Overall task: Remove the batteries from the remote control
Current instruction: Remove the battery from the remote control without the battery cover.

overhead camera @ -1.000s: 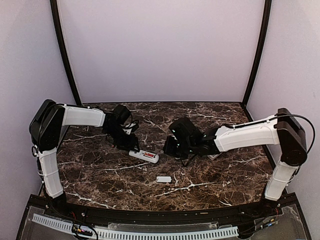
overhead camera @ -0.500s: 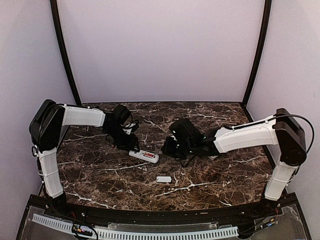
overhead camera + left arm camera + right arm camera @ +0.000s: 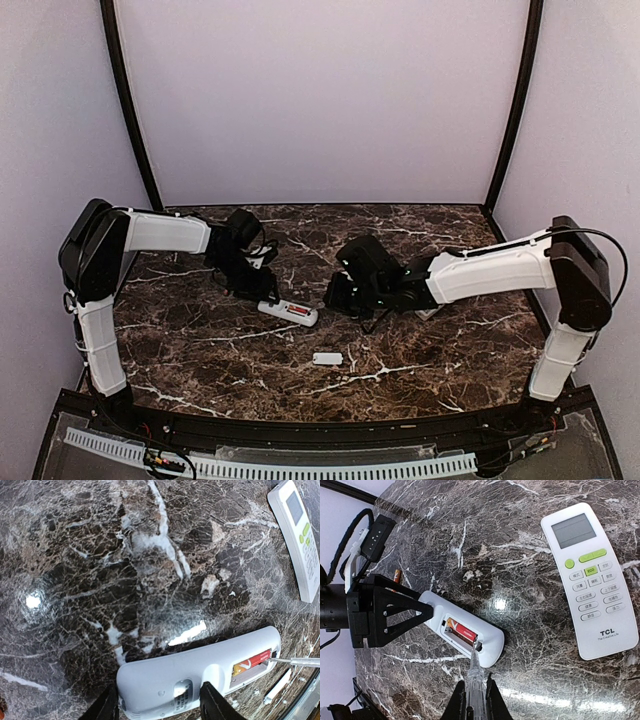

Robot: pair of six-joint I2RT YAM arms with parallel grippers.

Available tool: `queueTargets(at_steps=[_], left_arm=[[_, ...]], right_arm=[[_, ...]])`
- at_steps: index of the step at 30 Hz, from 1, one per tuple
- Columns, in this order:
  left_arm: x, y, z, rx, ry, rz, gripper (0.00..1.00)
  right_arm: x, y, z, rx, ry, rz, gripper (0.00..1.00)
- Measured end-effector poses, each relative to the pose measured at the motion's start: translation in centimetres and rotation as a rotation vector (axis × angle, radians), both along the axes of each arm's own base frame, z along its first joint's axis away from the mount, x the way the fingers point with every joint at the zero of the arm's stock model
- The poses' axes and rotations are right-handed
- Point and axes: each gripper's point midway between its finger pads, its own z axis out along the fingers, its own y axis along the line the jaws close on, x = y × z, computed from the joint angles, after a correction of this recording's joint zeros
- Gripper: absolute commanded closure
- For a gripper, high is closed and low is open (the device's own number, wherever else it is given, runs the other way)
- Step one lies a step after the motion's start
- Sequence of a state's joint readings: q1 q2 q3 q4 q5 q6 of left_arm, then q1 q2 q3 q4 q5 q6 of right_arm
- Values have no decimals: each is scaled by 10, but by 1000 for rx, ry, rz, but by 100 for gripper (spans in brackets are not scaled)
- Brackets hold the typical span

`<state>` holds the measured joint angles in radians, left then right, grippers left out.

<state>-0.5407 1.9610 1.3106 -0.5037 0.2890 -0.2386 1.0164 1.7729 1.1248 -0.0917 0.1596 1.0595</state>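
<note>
Nearest the arm bases, a small white cover (image 3: 327, 358) lies alone on the marble table (image 3: 200, 350). Past it the face-down remote (image 3: 200, 665) rests with its compartment open and a red battery (image 3: 461, 628) seated inside. The left gripper (image 3: 161, 705) pinches the remote's end, and the right gripper (image 3: 475, 702), pressed together on a thin clear pick (image 3: 474, 672), holds the tip at the battery's end. Farther off, a second remote (image 3: 590, 587) lies face up, well apart.
</note>
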Motion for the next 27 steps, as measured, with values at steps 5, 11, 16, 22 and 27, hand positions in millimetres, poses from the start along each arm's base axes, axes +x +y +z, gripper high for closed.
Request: queueTargets(at_steps=[5,11,16,22,27], left_arm=[[0,0,0,0,0,0,47],[0,0,0,1,0,0,47],[0,0,0,1,-1,0,47],[0,0,0,1,-2,0,47],[0,0,0,1,-2,-1,47]], right_arm=[[2,-2,1,-11,1,-18,100],[5,-1,1,-20,2,-31,100],[7,-1,1,-23,-3,-41,100],[8,0,-1,1,-3,-56,100],[8,-4,-5,63,-5,-86,100]])
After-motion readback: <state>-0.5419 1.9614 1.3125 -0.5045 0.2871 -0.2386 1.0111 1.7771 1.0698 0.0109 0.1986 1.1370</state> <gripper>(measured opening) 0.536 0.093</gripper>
